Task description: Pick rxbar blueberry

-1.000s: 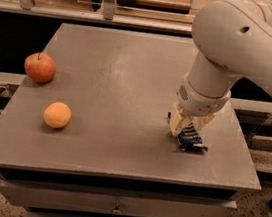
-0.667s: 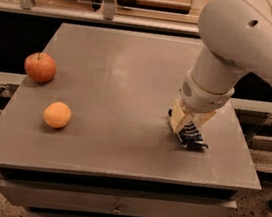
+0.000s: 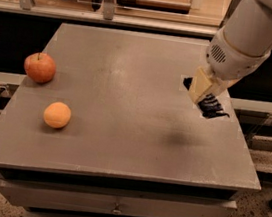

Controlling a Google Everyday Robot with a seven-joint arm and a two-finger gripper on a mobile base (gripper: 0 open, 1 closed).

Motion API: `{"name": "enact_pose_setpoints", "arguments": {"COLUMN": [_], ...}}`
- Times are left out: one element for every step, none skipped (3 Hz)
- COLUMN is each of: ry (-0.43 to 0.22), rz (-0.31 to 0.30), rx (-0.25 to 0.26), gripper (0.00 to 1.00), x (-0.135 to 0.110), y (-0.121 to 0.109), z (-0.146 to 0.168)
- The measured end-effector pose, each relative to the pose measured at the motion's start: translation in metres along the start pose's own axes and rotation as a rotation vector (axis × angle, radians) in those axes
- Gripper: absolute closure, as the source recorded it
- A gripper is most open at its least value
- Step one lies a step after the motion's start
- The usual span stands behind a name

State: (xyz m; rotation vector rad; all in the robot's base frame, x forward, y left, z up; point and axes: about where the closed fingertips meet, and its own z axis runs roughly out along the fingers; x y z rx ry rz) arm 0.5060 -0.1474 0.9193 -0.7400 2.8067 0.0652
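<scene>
The pincer (image 3: pixel 203 96) hung over the right side of the tabletop (image 3: pixel 128 89), near its right edge, closed narrowly on the rxbar blueberry (image 3: pixel 212 109). The dark navy bar sat clamped between the tan fingers (image 3: pixel 199 85). One crumpled end stuck out below and to the right of them, and a small dark bit showed at their upper left. The bar appeared clear of the surface, and a soft shadow (image 3: pixel 176 136) lay on the grey top below and to the left of it. Above the pincer, the thick white arm (image 3: pixel 247 38) rose to the upper right corner of the view.

Well apart from the pincer, on the left side of the tabletop, lay a red apple (image 3: pixel 40 67) close to the left edge. An orange (image 3: pixel 57 114) lay nearer the front, close to the apple but not touching it. Under the tabletop ran a pale drawer front (image 3: pixel 112 205) with a small handle at its middle.
</scene>
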Motion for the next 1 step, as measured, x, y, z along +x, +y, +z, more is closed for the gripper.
{"name": "enact_pose_setpoints", "arguments": {"ry": [-0.018], "rz": [-0.005], "rx": [0.002], "gripper": [1.0], "x": [-0.0044], "y": [-0.0007], "z": [-0.006]}}
